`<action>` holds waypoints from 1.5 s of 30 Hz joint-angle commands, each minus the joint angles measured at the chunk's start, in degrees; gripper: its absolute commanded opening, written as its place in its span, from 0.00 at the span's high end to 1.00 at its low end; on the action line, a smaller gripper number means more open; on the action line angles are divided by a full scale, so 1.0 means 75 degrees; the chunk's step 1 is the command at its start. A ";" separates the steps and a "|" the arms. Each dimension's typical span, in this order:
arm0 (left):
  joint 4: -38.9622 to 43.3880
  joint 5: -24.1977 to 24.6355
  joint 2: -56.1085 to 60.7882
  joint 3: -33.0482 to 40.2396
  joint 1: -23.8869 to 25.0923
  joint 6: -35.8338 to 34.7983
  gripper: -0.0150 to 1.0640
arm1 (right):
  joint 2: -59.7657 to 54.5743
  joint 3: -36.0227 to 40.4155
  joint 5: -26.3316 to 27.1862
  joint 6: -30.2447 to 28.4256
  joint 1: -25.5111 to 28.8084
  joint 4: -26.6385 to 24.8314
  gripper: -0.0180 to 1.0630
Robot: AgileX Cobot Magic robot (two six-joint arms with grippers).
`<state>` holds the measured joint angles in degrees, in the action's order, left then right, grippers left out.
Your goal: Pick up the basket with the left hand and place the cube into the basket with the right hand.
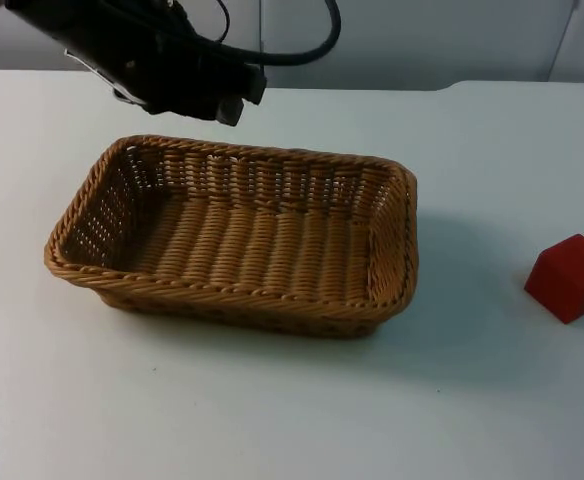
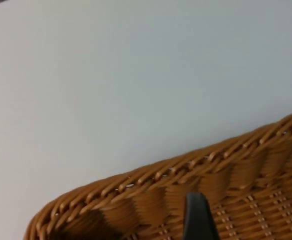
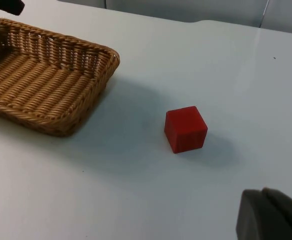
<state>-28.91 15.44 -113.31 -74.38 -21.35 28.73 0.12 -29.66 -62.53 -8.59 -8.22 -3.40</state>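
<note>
Basket and cube apart on the worktop (image 1: 272, 410), neither one held.

White worktop carrying a woven basket (image 1: 237, 235) at centre-left, flat on its base, nothing inside. Red cube (image 1: 570, 277) well to the right of the basket, resting on the worktop; seen too from the right wrist (image 3: 185, 129) beside the basket (image 3: 41, 80). Left end effector (image 1: 227, 105) hanging over the basket's far rim (image 2: 196, 165), not touching; spread or pressed together: cannot tell. Right end effector (image 3: 273, 215) well back from the cube, state likewise impossible to tell.
</note>
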 commanded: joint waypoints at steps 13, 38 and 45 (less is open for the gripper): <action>0.6419 0.1225 -0.0007 -0.0064 -0.0003 -0.6363 0.51 | -0.0016 0.0038 0.0071 -0.0050 0.0051 0.0016 0.99; 0.6615 0.2265 -0.0410 -0.0047 0.0225 -0.6822 0.51 | -0.0016 0.0038 0.0071 -0.0050 0.0051 0.0016 0.99; 0.6645 0.2163 -0.0651 -0.0047 0.0236 -0.6822 0.51 | -0.0016 0.0038 0.0071 -0.0050 0.0051 0.0016 0.99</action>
<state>21.55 32.25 -117.84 -74.58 -19.75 -22.58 0.12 -29.66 -62.53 -8.59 -8.09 -3.40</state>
